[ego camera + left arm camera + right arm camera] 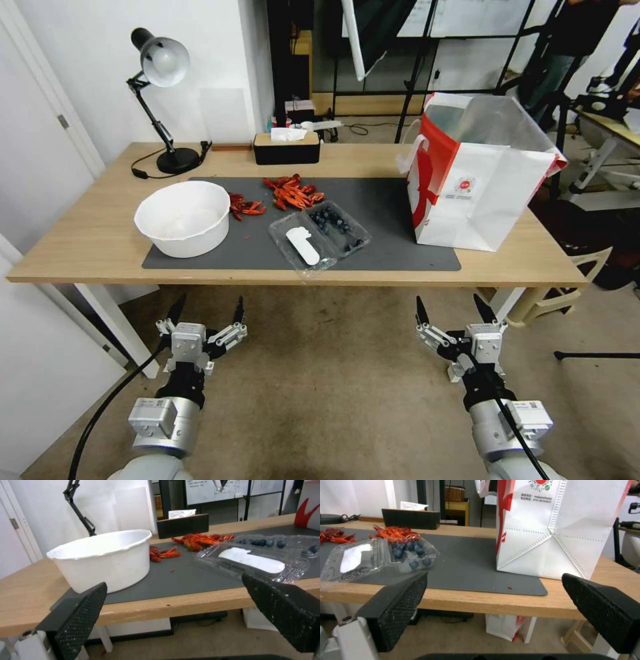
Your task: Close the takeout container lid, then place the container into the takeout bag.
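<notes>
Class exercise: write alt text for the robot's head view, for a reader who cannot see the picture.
An open takeout container of blueberries lies on a grey mat, its labelled lid flat beside the berry half. A white bowl stands to its left, and an upright takeout bag to its right. Both the left gripper and the right gripper hang open below the table edge.

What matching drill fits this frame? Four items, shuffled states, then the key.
Items:
1. takeout container
2. takeout bag
3. white bowl
4. left gripper

States:
A. open, below the table's near edge
B. upright, at the mat's right end
C. lying open, blueberries in one half
D. on the mat's left end

Pairs: 1-C, 2-B, 3-D, 4-A
</notes>
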